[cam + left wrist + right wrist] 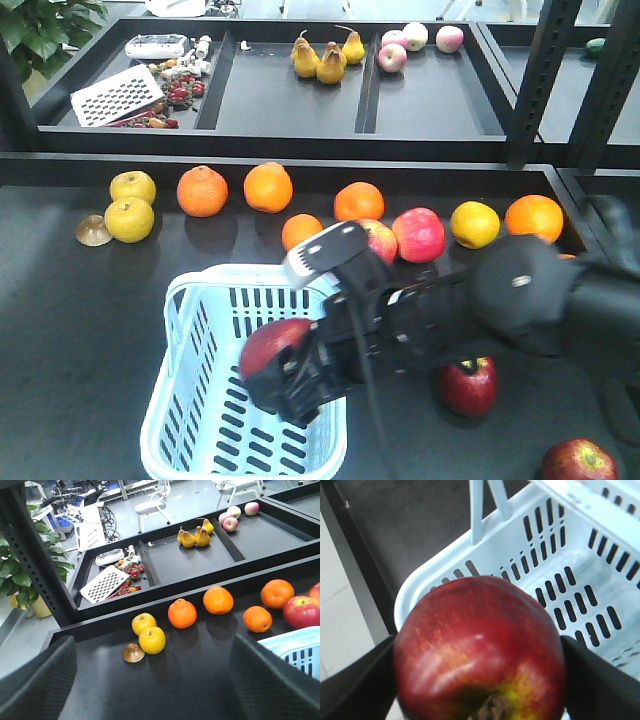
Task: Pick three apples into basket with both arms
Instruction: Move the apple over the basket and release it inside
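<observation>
Black left fingers stand wide and empty above the counter; right fingers clamp one apple over the basket, floor beneath them; lower toward that floor before releasing, to prevent bounce; two more apples lie right of those fingers.

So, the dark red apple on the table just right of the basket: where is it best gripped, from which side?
Probably across its widest middle, coming down from above. The apple sits upright, stem dimple up, its round sides free; the basket stands apart on its left, so the jaws fit either side.
</observation>
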Controlling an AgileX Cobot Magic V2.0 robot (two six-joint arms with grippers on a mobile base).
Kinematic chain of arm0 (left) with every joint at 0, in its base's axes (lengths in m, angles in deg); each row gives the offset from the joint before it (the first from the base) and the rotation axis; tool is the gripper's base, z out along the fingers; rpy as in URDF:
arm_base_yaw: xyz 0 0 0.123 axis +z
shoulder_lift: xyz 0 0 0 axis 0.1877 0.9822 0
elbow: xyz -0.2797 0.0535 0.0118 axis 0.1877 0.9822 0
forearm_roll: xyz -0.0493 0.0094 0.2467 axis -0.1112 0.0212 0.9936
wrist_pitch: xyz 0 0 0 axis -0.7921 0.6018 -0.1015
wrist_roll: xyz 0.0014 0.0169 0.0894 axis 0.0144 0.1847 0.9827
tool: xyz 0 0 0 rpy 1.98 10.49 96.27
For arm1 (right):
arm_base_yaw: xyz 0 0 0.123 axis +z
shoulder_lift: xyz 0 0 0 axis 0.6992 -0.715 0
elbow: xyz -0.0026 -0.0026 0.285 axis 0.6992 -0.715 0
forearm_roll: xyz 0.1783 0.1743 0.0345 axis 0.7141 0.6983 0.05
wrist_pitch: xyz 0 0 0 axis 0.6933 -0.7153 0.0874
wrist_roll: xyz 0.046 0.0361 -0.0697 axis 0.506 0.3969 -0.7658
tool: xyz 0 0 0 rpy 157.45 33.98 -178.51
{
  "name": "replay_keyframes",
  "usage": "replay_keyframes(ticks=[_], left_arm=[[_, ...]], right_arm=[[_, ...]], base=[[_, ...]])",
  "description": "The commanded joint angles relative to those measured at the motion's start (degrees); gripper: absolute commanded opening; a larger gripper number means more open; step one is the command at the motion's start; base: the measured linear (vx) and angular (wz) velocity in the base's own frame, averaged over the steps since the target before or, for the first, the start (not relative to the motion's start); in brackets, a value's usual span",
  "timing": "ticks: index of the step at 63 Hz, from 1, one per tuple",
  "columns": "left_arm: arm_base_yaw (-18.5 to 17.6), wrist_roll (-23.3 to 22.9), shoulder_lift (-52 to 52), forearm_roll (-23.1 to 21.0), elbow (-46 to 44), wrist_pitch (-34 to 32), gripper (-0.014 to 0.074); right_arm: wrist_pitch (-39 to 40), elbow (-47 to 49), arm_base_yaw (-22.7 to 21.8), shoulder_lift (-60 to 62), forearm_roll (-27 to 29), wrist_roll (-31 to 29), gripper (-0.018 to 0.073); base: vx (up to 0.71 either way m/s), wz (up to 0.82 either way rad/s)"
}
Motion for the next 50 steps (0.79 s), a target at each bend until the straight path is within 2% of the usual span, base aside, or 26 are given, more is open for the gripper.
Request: replay_keyframes(ticks=[1,24,33,43,50], left_arm=[[-0.22,-0.65,0.63,1.58,-1.64,-3.12,0.0586],[-0.22,-0.65,0.63,1.58,-1.64,-3.12,0.0586],[-0.22,-0.65,0.63,1.58,-1.64,-3.12,0.0586],[-0.22,-0.65,0.63,1.58,-1.64,-3.12,0.0586],[-0.22,-0.65,0.63,1.58,-1.64,-3.12,0.0586]], right_arm=[[5.15,2.85,1.48,0.20,-1.90,0.99,0.0420],[6.37,3.23,1.48,-1.49,-3.06,0.93,0.0648],[5.95,3.23,1.48,-1.49,-3.12,0.99,0.0663],[1.89,3.23,0.85,-0.63,-3.58,2.74,0.0650],[-2.02,3.23,-1.00,1.83,-8.54,7.49,0.0645]], base=[[0.00,0.00],[0.00,0.00],[0.00,0.00],[0.00,0.00],[0.00,0.00]])
